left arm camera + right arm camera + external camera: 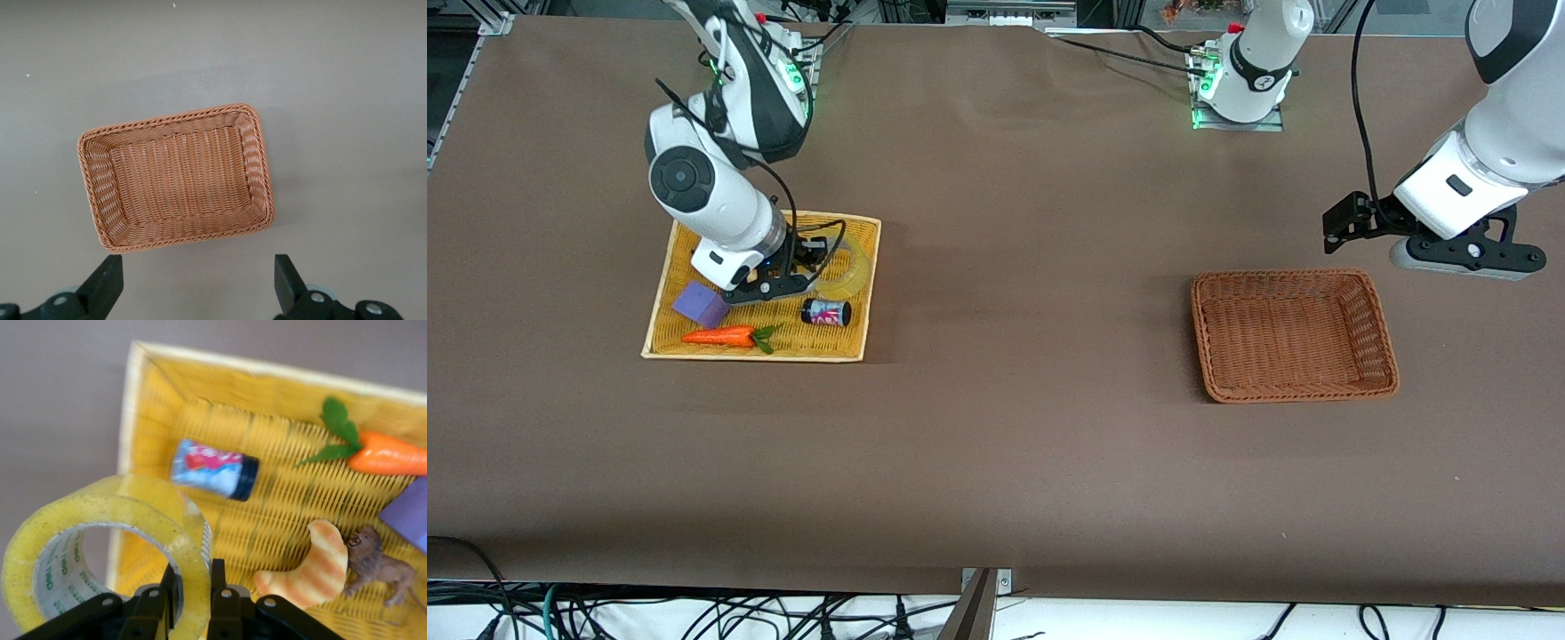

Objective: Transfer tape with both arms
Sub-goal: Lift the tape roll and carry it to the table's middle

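The tape [852, 267] is a yellowish translucent ring with a grey core. It is over the yellow tray [660, 302], at the tray's edge toward the left arm's end. My right gripper [815, 260] is shut on the ring's wall. In the right wrist view one finger is inside the hole and one outside [193, 577], pinching the tape [153, 513]. My left gripper [1463, 260] is open and empty. It waits in the air over bare table beside the brown wicker basket [1208, 356]. In the left wrist view its fingers [199, 283] stand wide apart.
In the tray lie a small black jar [826, 312], a toy carrot [720, 336] and a purple block [701, 304]. The right wrist view also shows a striped croissant toy [313, 567] and a lion figure [373, 563]. The wicker basket [260, 173] holds nothing.
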`<state>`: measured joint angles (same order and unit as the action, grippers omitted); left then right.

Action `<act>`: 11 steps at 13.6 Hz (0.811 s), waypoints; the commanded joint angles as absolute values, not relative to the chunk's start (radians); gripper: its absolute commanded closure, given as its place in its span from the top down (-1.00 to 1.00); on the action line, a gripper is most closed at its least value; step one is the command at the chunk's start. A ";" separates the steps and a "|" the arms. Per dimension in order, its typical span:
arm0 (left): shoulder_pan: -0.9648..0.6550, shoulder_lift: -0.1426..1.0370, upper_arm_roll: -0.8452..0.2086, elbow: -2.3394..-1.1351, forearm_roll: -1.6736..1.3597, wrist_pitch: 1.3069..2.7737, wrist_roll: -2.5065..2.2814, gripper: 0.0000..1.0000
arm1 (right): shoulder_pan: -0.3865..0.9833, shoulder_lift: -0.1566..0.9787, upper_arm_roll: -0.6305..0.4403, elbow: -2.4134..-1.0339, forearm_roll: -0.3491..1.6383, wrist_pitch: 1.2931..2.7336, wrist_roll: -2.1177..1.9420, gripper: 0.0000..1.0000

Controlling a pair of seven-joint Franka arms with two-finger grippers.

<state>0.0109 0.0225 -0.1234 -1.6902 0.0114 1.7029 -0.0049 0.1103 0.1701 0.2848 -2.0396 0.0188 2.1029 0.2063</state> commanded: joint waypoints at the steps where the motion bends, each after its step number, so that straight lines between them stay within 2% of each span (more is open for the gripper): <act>1: 0.009 0.021 -0.126 -1.672 0.026 1.681 0.015 1.00 | 0.109 0.234 0.362 -1.915 0.020 2.037 0.332 -1.00; 3: 0.009 0.021 -0.124 -1.671 0.026 1.681 0.017 1.00 | 0.138 0.285 0.422 -1.886 0.018 2.093 0.449 -1.00; 7: 0.009 0.021 -0.123 -1.672 0.028 1.681 0.017 1.00 | 0.326 0.476 0.419 -1.691 0.000 2.126 0.691 -1.00; 11: 0.009 0.021 -0.123 -1.672 0.029 1.681 0.017 1.00 | 0.497 0.679 0.402 -1.528 -0.156 2.215 1.009 -1.00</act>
<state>0.0108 0.0225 -0.1235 -1.6897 0.0114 1.7029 -0.0049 0.4431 0.5677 0.4130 -1.6536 -0.0959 2.2117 0.8986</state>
